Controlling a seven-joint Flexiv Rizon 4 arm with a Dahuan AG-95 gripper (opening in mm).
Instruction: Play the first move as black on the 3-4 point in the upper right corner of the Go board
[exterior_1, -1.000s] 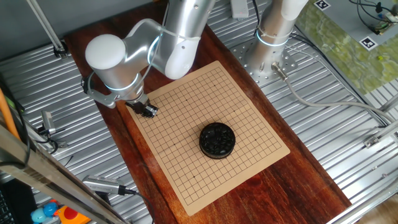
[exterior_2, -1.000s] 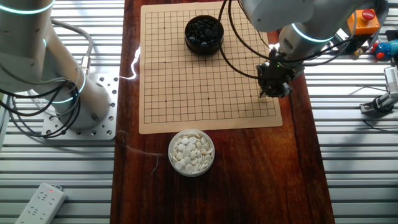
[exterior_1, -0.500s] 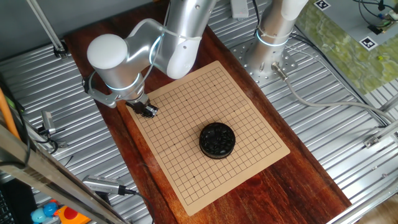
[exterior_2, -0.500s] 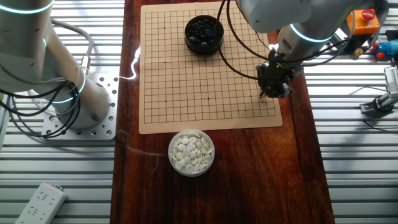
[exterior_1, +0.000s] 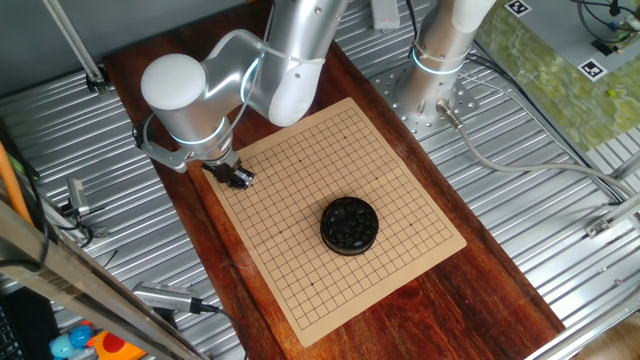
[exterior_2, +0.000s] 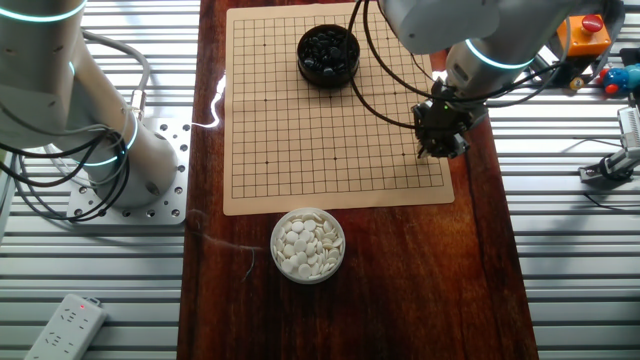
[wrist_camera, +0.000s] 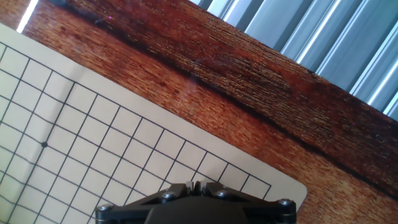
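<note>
A round black bowl (exterior_2: 328, 54) of glossy black stones (exterior_2: 327, 48) sat on the tan gridded board (exterior_2: 300, 130), only the other fixed view showed a bowl of white stones (exterior_2: 308, 245) off its edge, and the gripper (exterior_2: 440, 146) hovered at the board's corner, jaws closed.

One fixed view looks steeply down across the board (exterior_1: 335, 215) from a corner. The other fixed view looks straight down from the opposite side; both take in the whole board. The hand view sits close above the board corner beside the gripper (wrist_camera: 194, 186).
</note>
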